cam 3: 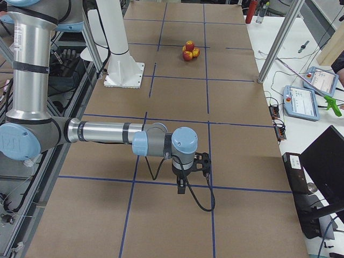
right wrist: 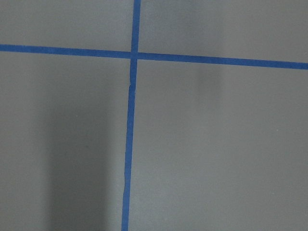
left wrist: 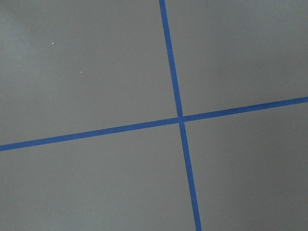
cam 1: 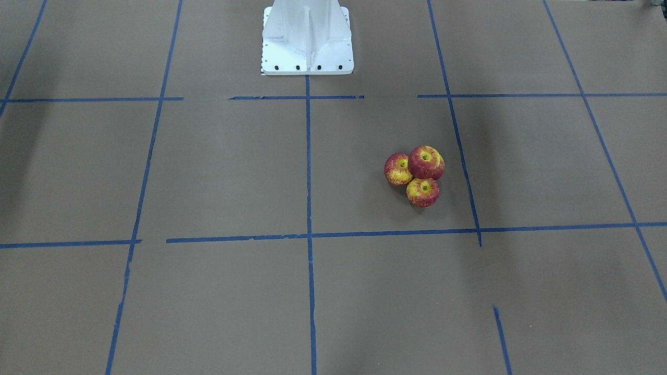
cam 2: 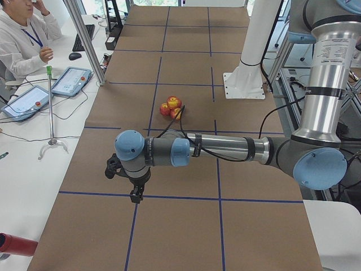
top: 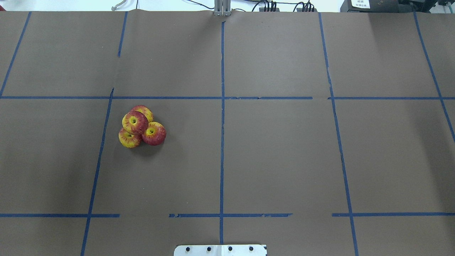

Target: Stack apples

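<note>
Apples (top: 135,122): red, yellow-streaked, dark-dimpled.

We are in a robotics lab: a long table (top: 284,160) papered brown and gridded with blue tape (top: 222,142), the left arm (cam 2: 225,148) and right arm (cam 3: 102,131) stretched over it, teach pendants (cam 2: 70,81) on white side benches (cam 2: 34,169), a seated operator (cam 2: 20,39).

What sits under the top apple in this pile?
The top apple rests on three others: far apple, near-left apple, near-right apple. Where they touch it, and the table between them, is covered.
</note>
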Controlling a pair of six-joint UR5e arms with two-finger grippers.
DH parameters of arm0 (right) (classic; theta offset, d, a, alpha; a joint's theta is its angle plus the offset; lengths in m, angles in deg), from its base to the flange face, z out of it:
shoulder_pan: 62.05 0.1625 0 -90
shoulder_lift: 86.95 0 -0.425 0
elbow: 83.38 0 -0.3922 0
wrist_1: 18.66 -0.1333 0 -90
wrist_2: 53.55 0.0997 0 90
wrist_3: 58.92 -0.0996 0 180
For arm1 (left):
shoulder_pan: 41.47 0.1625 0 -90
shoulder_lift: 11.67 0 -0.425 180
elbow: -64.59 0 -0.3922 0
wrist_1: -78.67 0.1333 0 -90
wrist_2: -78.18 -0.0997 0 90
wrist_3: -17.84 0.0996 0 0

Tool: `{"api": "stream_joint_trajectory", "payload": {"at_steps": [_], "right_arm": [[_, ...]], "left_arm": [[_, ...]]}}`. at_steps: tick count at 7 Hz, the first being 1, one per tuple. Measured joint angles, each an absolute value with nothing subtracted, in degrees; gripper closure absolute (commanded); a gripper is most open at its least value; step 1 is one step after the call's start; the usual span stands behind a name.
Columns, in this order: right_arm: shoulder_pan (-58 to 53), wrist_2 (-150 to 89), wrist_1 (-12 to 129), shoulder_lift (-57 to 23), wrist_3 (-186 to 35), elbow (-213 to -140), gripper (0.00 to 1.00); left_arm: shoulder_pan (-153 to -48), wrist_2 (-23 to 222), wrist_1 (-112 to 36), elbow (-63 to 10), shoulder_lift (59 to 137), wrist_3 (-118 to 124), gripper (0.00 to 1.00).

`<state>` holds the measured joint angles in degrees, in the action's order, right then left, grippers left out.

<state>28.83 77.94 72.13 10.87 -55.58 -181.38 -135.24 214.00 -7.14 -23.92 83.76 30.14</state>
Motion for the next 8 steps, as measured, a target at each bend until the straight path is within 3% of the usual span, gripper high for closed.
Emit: {"api": "stream_joint_trajectory", "payload": {"at_steps": [8], "right_arm": [[28.8,77.9,72.1,10.9,-55.6,-181.4,0.00]], "left_arm": [[-133.7,214.0,-4.8,-29.8,78.8,29.8,0.00]]}}
